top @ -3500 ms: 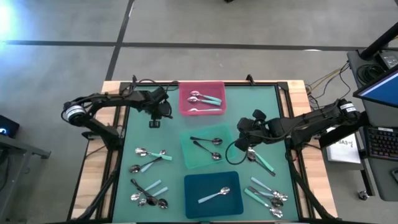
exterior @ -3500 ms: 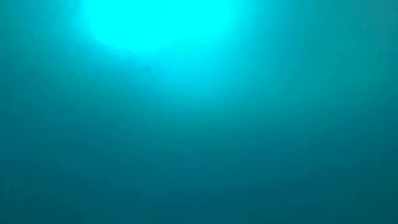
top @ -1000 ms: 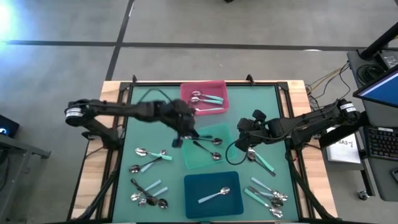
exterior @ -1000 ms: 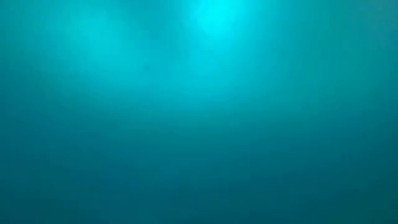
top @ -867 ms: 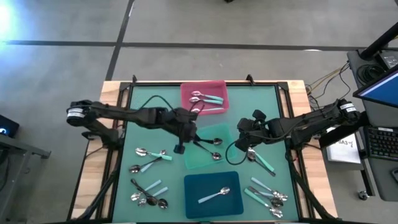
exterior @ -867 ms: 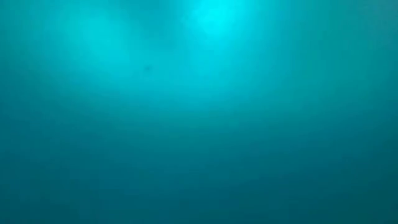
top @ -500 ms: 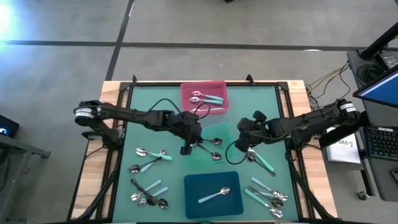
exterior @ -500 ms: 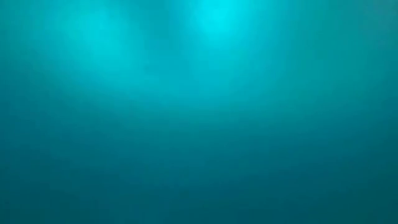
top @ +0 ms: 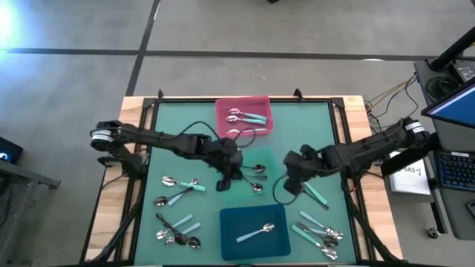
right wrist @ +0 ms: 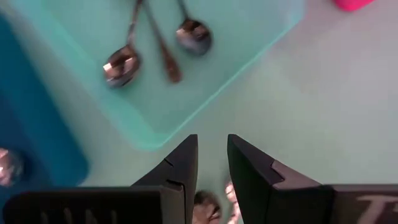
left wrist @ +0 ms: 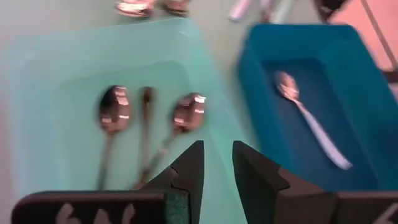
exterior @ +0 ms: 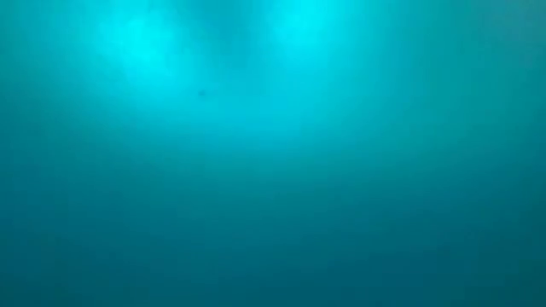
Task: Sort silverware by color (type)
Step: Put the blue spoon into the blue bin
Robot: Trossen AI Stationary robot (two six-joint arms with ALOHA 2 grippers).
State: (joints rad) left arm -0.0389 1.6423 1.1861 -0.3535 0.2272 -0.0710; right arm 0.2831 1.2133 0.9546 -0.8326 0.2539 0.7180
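Observation:
Three dark-handled spoons [left wrist: 146, 118] lie flat in the mint tray [top: 260, 159] at mid-table. My left gripper [left wrist: 217, 155] hovers open over that tray's left near part [top: 223, 183], with nothing between its fingers. My right gripper [right wrist: 212, 149] stands open above bare table just right of the mint tray [right wrist: 186, 118], over a teal-handled spoon [top: 312, 193]. The pink tray [top: 223, 122] holds teal-handled spoons [top: 249, 117]. One pale-handled spoon [top: 256, 232] lies in the dark-teal tray [top: 230, 241].
Loose spoons lie on the table at the near left [top: 178, 187] [top: 178, 231] and the near right [top: 319, 231]. The wooden table edge [top: 122, 193] frames the green mat. The low view shows only a teal glow.
My left gripper has moved toward the table's right and near edges, from the mint tray's far left corner to above its left near part, rising. My right gripper has swung a little toward the near edge and turned.

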